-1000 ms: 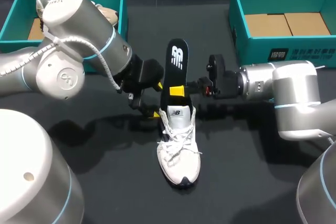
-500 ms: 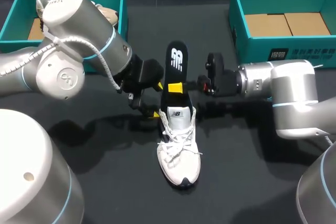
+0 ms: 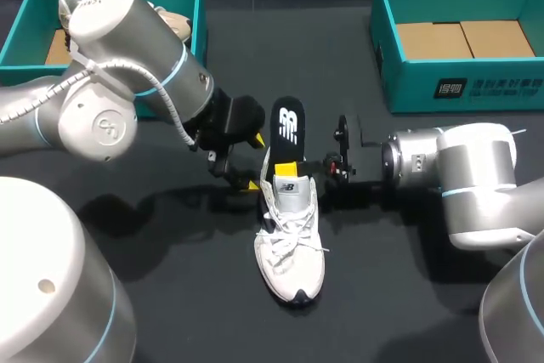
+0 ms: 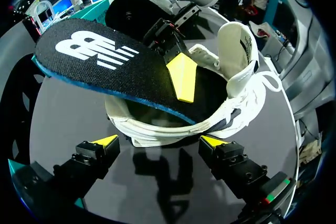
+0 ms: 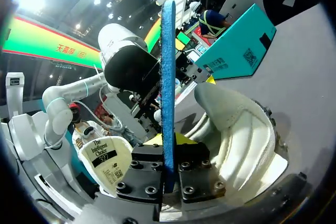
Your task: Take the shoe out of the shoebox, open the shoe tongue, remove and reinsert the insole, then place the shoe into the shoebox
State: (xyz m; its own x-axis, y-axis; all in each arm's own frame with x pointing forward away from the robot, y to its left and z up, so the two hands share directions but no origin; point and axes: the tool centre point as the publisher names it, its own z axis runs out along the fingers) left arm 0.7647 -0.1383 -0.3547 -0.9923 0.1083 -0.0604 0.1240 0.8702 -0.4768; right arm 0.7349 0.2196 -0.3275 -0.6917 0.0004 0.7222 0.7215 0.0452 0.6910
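Note:
A white lace-up shoe (image 3: pixel 290 248) stands on the dark table, toe toward me. Out of its opening, at a slant, rises a black insole (image 3: pixel 287 127) with a white logo. My right gripper (image 3: pixel 286 167) is shut on the insole just above the shoe's collar; in the right wrist view the insole's blue edge (image 5: pixel 168 72) runs straight up from between its fingers (image 5: pixel 168 170), with the white tongue (image 5: pixel 231 114) beside it. My left gripper (image 3: pixel 253 161) is open at the shoe's left heel side. In the left wrist view its fingertips (image 4: pixel 107 141) flank the heel (image 4: pixel 157 132) without touching it, under the insole (image 4: pixel 105 61).
A teal shoebox (image 3: pixel 198 14) at the back left holds another pale shoe (image 3: pixel 174 23). A second teal shoebox (image 3: pixel 459 91) at the back right shows its cardboard floor. Both arms crowd the shoe's heel end; open table lies around its toe.
My right gripper has closed on the insole and brought it down and toward me, deeper into the shoe. The left arm and the shoe have stayed in place.

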